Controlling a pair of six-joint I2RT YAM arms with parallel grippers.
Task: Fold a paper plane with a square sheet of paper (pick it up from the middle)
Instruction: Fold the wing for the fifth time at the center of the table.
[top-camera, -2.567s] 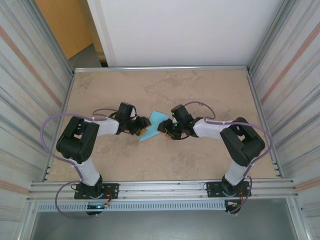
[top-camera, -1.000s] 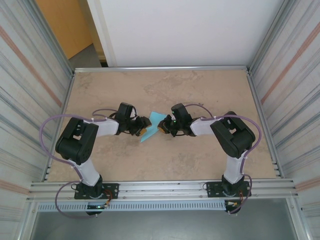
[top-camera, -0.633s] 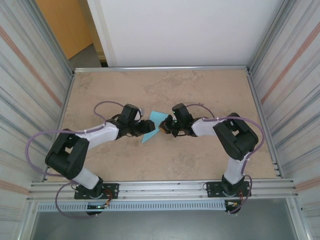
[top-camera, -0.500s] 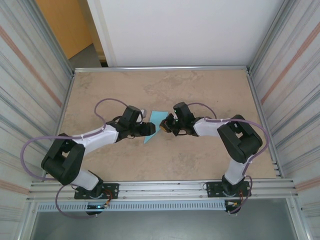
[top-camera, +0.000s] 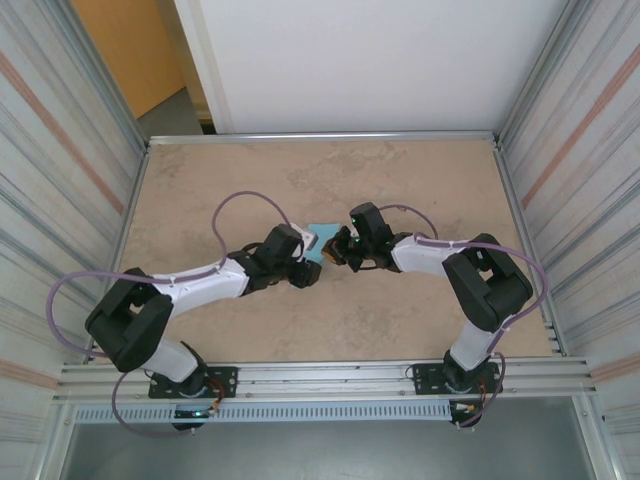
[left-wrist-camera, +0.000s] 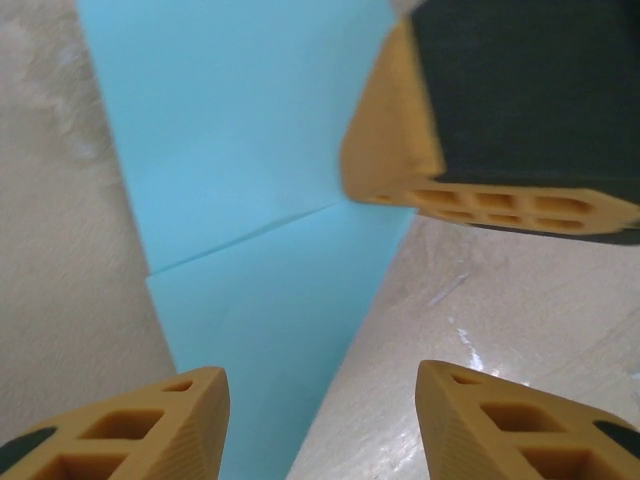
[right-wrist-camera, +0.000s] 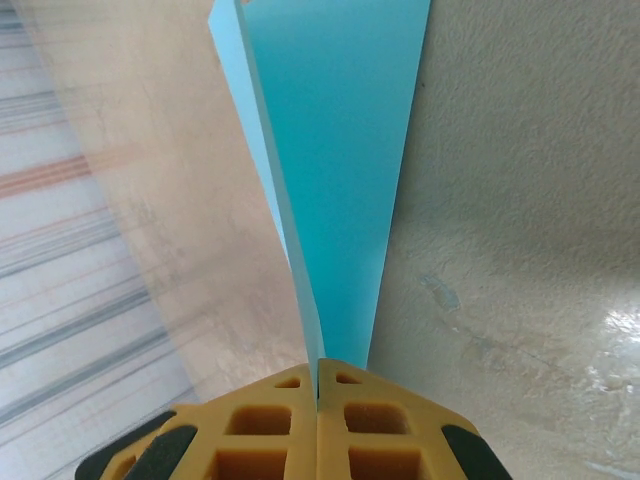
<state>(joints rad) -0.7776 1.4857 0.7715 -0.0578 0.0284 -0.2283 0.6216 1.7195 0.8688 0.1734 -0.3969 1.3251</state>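
The left pincer has slid forward over the beige desk. It now hangs half-wide above the thin light-blue folded sheet of paper lying mid-desk. The right pincer pinches the paper's edge tight. Pressing the crease looks next.

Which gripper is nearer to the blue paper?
Right. The right gripper is shut on the paper; the left gripper is open close above it, not gripping.

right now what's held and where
The right fingers pinch the folded paper by its near edge. The left fingers stand open over it, holding nothing.
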